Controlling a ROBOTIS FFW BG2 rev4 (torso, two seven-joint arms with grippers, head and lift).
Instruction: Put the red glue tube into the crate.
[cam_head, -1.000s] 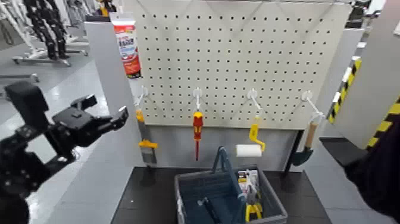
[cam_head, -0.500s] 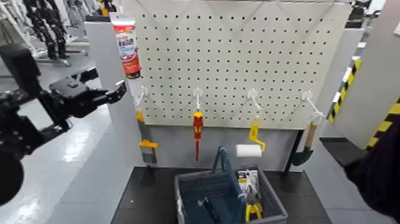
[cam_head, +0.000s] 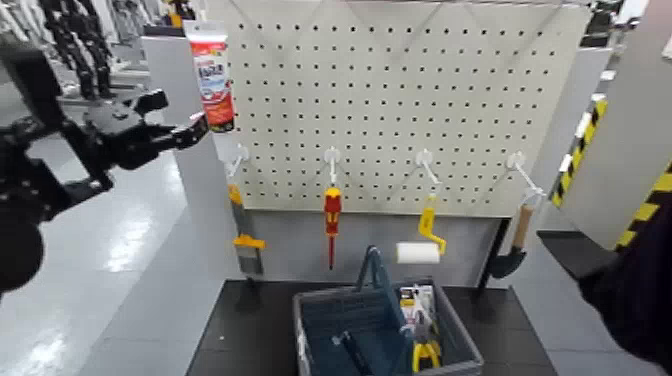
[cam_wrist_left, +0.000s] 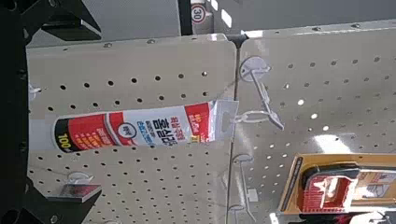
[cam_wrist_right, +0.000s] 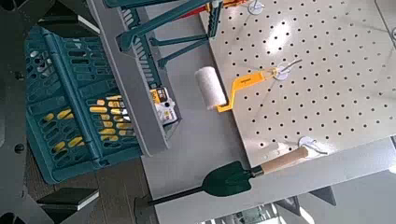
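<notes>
The red glue tube (cam_head: 213, 75) hangs cap-down from a hook at the top left corner of the pegboard; in the left wrist view the tube (cam_wrist_left: 131, 129) lies across the board just ahead. My left gripper (cam_head: 178, 115) is raised just left of the tube's lower end, open, with nothing between its fingers (cam_wrist_left: 70, 19). The grey crate (cam_head: 300, 320) with its blue handle stands on the dark table below the board. My right gripper (cam_wrist_right: 89, 110) hangs open above the crate (cam_wrist_right: 131, 75), off to the right.
On the pegboard (cam_head: 400, 100) hang a yellow-handled scraper (cam_head: 243, 235), a red-and-yellow screwdriver (cam_head: 332, 215), a paint roller (cam_head: 425, 235) and a trowel (cam_head: 512, 250). Several tools (cam_head: 420, 335) lie in the crate. A grey post (cam_head: 185, 200) stands left of the board.
My left arm has risen and reached forward, bringing the open gripper from chest height up beside the tube. Nothing else has moved.
</notes>
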